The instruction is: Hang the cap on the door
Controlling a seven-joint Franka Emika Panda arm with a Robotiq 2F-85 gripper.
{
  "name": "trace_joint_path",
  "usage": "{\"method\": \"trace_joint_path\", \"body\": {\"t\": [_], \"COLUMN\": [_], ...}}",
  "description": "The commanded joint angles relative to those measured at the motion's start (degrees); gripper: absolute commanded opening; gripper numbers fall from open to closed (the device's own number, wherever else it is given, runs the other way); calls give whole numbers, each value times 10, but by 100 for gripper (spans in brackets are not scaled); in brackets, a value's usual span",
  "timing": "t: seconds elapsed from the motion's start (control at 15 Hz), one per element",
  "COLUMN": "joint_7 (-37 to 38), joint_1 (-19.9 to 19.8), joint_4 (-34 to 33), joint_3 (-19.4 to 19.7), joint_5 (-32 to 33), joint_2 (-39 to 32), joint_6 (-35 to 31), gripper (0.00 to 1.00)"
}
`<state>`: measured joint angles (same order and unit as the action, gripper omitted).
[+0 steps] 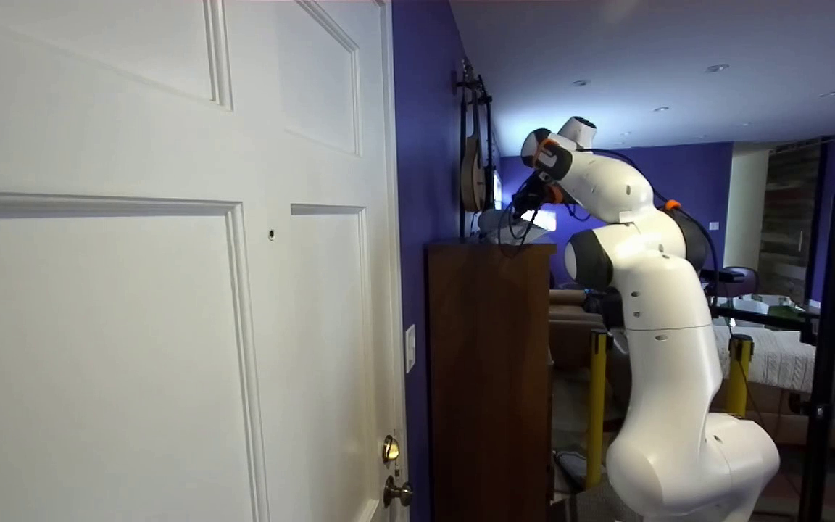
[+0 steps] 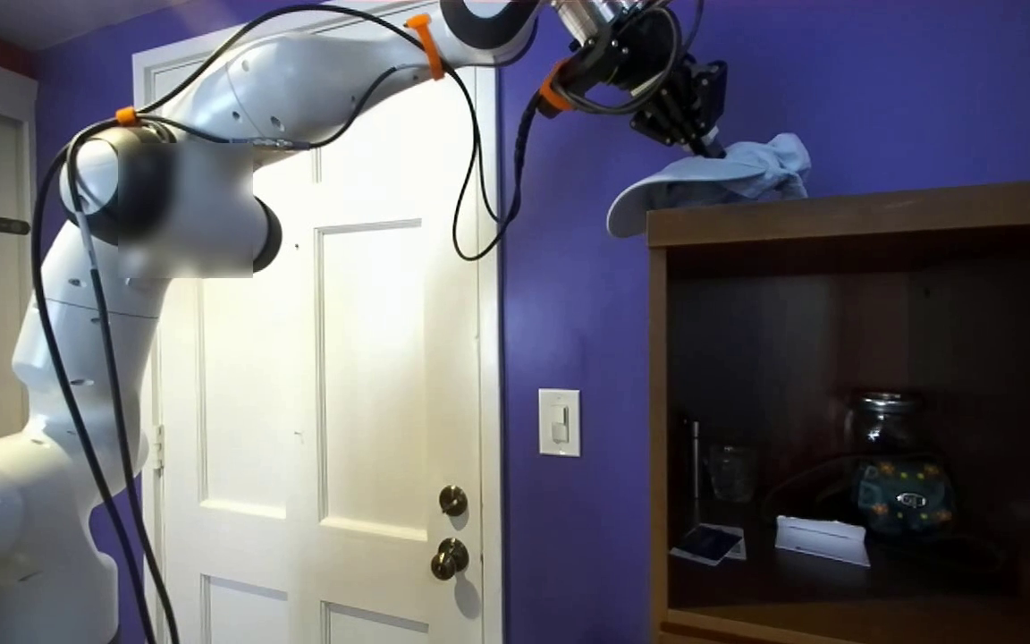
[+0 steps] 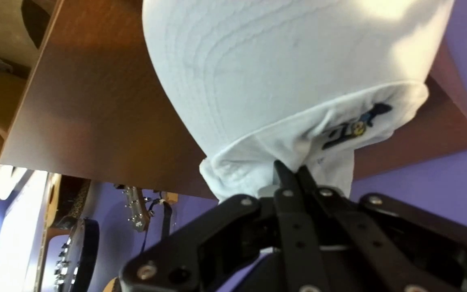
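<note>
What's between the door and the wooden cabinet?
Purple wall with a light switch, in both exterior views. In an exterior view, the brim of the cap also pokes past the edge of the cabinet.

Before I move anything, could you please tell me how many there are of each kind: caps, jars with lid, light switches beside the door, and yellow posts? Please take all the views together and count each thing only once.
Caps: 1
Jars with lid: 1
Light switches beside the door: 1
Yellow posts: 2
Total: 5
</note>
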<state>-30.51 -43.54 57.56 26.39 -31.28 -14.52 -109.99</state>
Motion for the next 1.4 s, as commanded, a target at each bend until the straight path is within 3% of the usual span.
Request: {"method": "trace_joint_path", "body": {"t": [0.0, 0.73, 1.07, 1.33], "joint_7": [-48, -94, -118, -132], "joint_1": [-5, 14, 39, 71], "joint_4": [10, 33, 47, 95], "joint_3": [-10, -23, -43, -70], "joint_5": [-25, -20, 0, 30], "joint_2": [34, 111, 144, 176], "joint_6": [36, 231, 326, 370], "gripper": [1, 1, 1, 1]}}
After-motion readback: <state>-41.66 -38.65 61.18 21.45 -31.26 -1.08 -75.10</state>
